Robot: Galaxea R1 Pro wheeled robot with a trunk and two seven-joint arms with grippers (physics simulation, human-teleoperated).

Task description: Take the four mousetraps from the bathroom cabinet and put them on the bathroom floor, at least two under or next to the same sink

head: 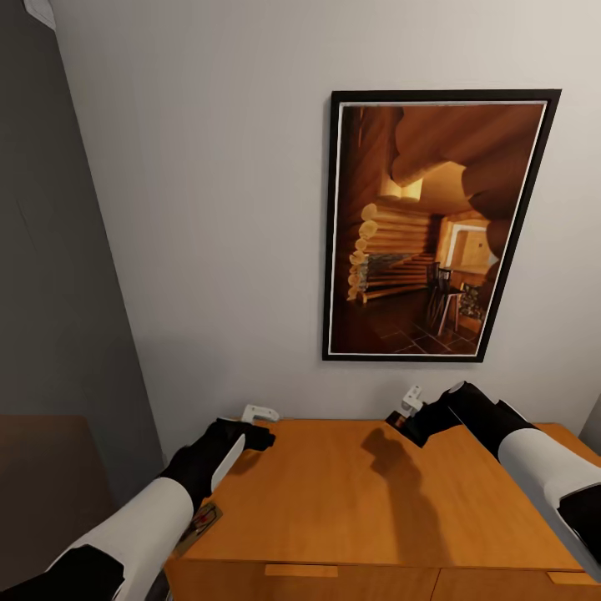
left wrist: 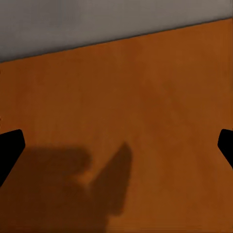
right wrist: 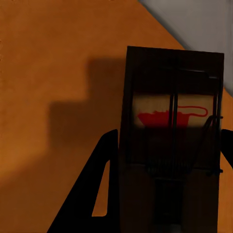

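Holding one of the mousetraps [right wrist: 172, 141] between the fingers of my right pincer [head: 406, 409], I am keeping it over the back edge of the cabinet [head: 351, 492], close to the pale wall [head: 209, 209]; in the right wrist view the tan board with its red mark and dark wire is sitting between the two dark fingers [right wrist: 99, 189], with the orange-brown cabinet top behind it. My left pincer [head: 259, 415] is hovering over the far left corner of the cabinet top with its fingers spread wide and nothing between them (the left wrist view is showing bare wood and my own shadow between the finger tips). A second mousetrap [head: 203, 519] is lying at the left edge of the cabinet, partly hidden by my left forearm. A framed picture [head: 434, 225] of a log interior is hanging on the wall above the cabinet, and two wooden bar handles [head: 300, 571] are showing on the drawer fronts below.
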